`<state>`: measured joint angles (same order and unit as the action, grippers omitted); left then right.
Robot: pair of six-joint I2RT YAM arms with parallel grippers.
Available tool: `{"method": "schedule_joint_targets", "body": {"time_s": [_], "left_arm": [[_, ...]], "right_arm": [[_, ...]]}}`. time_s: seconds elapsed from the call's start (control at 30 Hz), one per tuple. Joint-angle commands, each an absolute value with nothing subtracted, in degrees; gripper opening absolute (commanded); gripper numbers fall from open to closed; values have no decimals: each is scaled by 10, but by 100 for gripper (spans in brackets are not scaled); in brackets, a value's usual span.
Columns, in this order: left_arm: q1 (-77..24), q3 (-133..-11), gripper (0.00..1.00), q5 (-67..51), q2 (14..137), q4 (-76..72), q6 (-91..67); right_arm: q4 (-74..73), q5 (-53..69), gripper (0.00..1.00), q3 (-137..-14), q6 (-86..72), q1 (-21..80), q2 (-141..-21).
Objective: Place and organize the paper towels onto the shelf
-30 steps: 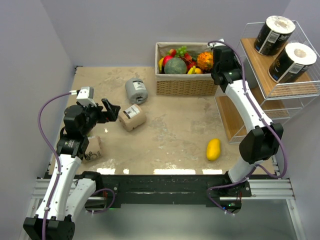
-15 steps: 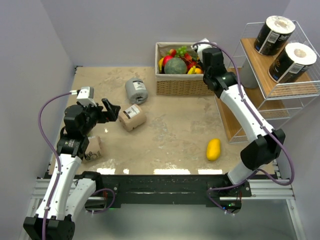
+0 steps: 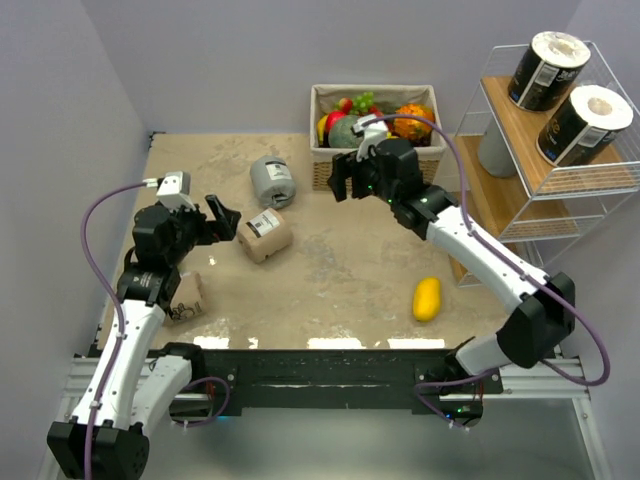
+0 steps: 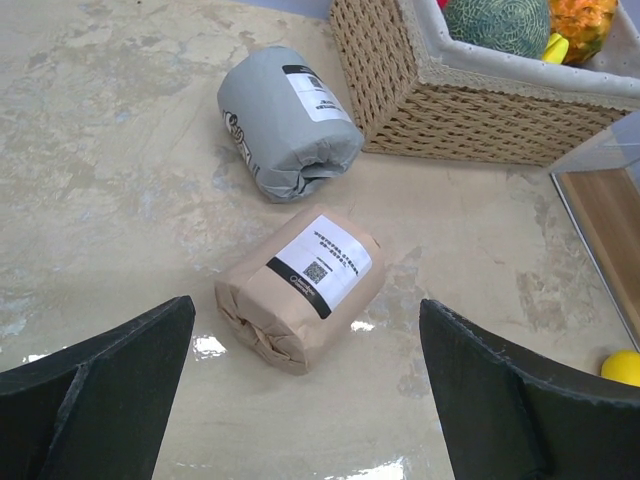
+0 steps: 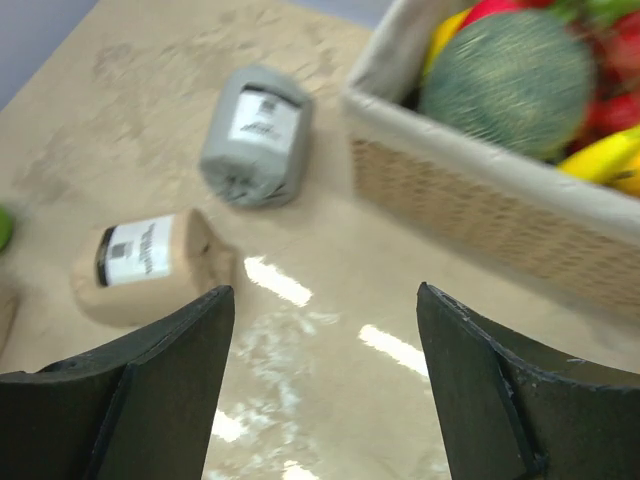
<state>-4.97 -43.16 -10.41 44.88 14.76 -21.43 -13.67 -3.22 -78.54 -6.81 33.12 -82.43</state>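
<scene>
Your shelf point(image 3: 520, 150) at the right edge of the top view held two black rolls point(image 3: 548, 70) on its top board. Your right gripper point(image 3: 345, 178), mid-frame, and left gripper point(image 3: 225, 220), at left, both gaped empty. A grey roll point(image 4: 290, 122) and a tan roll point(image 4: 300, 288) lay left of centre.

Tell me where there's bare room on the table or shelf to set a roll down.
Bare table: between the central tan roll and the mango; also the far left corner behind the lying grey roll. On the shelf the middle board is bare in front of its standing grey roll. Crowded: top board, two black rolls.
</scene>
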Motion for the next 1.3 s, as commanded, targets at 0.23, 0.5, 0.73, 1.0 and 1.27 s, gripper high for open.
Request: {"method": "schedule_joint_targets", "body": {"time_s": [0.23, 0.5, 0.73, 1.0, 1.27], "left_arm": [[-57, -381, 98, -153, 483, 127, -273], [-56, -307, 95, -173, 489, 35, -359], [-56, -287, 92, -182, 546, -33, -369], [-56, -320, 81, -124, 598, -1, -367], [-56, -329, 76, -63, 608, 40, -364]], "right_arm": [[-40, 63, 84, -768, -167, 408, -939], [-14, 72, 78, -795, -175, 408, -1012], [-3, 156, 76, -845, -177, 407, -1077], [-2, 226, 84, -880, -171, 400, -1134], [53, 299, 88, -875, -207, 382, -1164]]}}
